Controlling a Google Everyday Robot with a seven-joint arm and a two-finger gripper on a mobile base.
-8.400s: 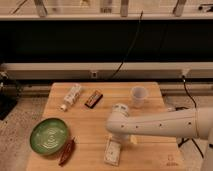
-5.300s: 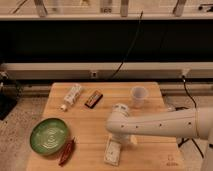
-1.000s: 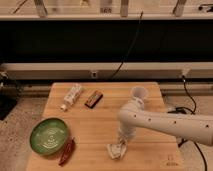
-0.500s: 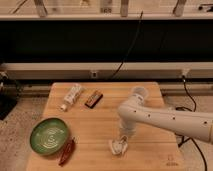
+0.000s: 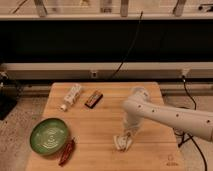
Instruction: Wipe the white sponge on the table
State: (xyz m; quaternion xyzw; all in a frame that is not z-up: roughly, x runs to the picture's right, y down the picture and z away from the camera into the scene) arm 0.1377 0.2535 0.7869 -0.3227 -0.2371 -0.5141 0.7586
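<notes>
My gripper points down at the front middle of the light wooden table, at or just above its surface. A small off-white shape at the gripper's tip may be the white sponge, but I cannot tell it apart from the gripper. The white arm reaches in from the right, bends at the elbow over the table's back right, and comes down to the gripper.
A white cup stands at the back right, partly behind the arm. A white oblong packet and a brown bar lie at the back left. A green bowl and a red chilli sit at the front left.
The gripper has slid along the table, a little to the right and away from the front edge. The arm's elbow has swung back toward the cup. The other objects have not moved.
</notes>
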